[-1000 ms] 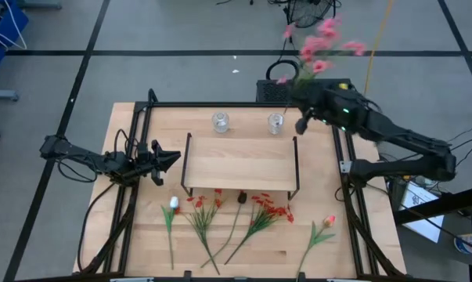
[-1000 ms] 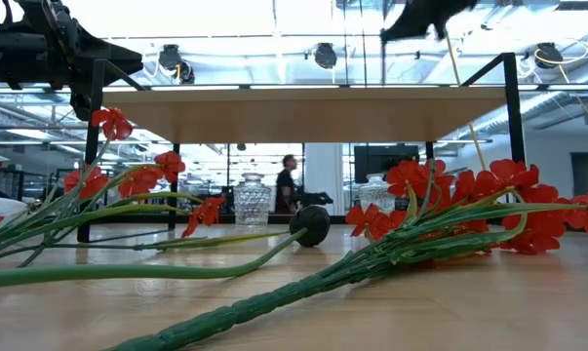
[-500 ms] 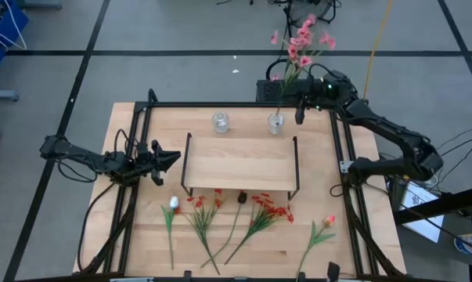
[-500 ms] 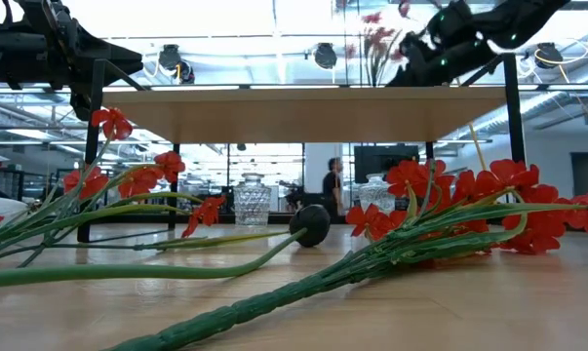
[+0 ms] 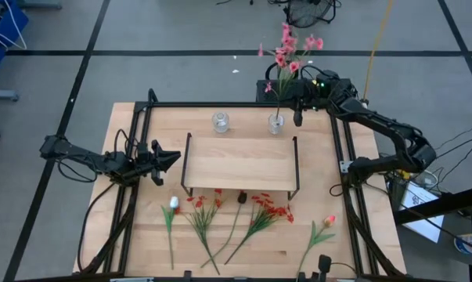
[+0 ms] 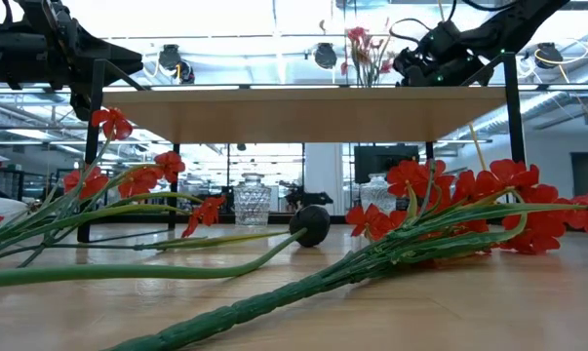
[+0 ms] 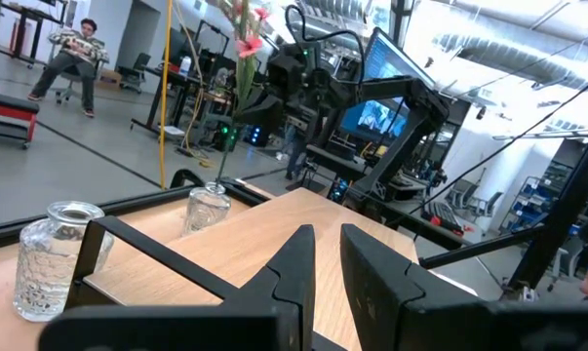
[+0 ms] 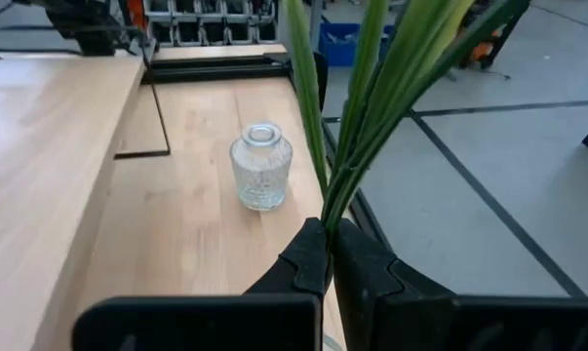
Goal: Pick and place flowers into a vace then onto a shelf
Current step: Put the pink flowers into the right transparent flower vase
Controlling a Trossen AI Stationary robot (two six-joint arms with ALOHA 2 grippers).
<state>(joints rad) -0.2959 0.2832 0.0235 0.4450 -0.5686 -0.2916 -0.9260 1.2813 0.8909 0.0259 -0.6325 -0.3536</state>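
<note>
My right gripper (image 5: 290, 94) is at the table's far right, shut on a bunch of pink flowers (image 5: 286, 48), which stands upright over the right glass vase (image 5: 276, 123). Whether the stem ends are inside the vase, I cannot tell. A second vase (image 5: 220, 121) stands to its left. Both vases are behind the light-wood shelf (image 5: 239, 163). In front of the shelf, a white tulip (image 5: 173, 205), red stems (image 5: 271, 210), a dark bud (image 5: 241, 198) and a pink bud (image 5: 329, 221) lie flat. My left gripper (image 5: 175, 158) waits at the shelf's left end with a narrow gap between its fingers. My right gripper pinches the pink flowers' bundled green stems (image 8: 325, 210) between its two fingers. The fingers come level from the table's right side and lie across the stems. The bunch stands upright and is lifted, with the blossoms (image 6: 364, 44) high above the fingers. What hangs below the fingers is hidden in the wrist view.
Black rails (image 5: 220, 105) frame the tabletop, and the right arm's elbow (image 5: 412, 153) reaches out past the right rail. In the low view the red stems (image 6: 440, 210) lie close in front of the shelf board (image 6: 303, 100). A seated person (image 7: 77, 49) is far off in the room.
My right gripper has carried the pink flowers from high above the table's far edge mostly down and slightly left to a spot over the right vase. The bunch has turned from leaning right to upright. In the low view the blossoms have come into sight above the shelf.
</note>
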